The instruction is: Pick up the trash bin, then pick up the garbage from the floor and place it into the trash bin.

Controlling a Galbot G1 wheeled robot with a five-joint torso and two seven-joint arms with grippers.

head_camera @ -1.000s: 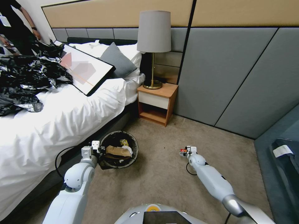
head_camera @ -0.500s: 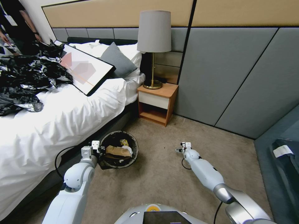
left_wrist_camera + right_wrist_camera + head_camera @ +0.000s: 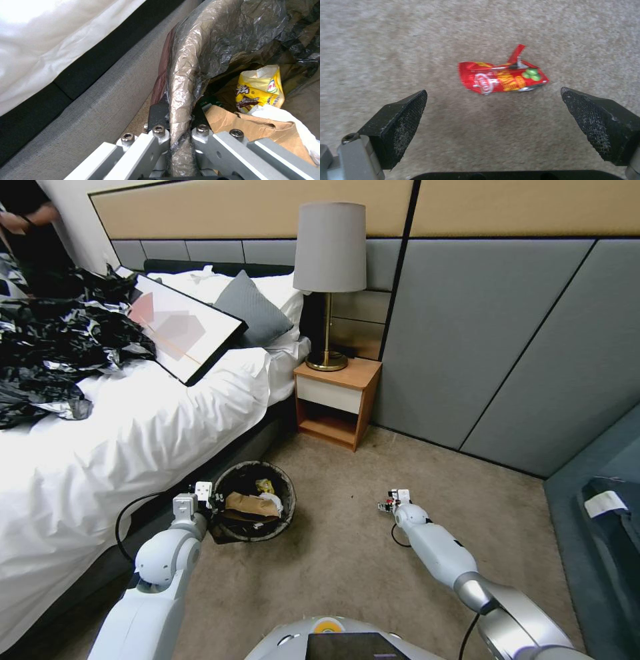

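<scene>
Head view shows the left pincer (image 3: 203,499) clamped on the near-left rim of the trash bin (image 3: 288,493), which sits on the carpet beside the bed (image 3: 133,440); the left wrist view confirms its jaws pinch the liner-wrapped rim. The right pincer (image 3: 389,505) hangs low over the carpet, right of the bin and well apart from it, its fingers (image 3: 400,117) spread wide with one small red wrapper (image 3: 503,78) lying flat on the floor between and just beyond them. The step in hand appears to be picking up this piece of garbage; the next move likely calls for lowering until the pads straddle the thin wrapper, then closing. Counted: one bin, one wrapper left on the floor, and inside the bin one yellow snack wrapper (image 3: 260,87), one brown scrap (image 3: 253,135) and one white tissue (image 3: 273,503).
</scene>
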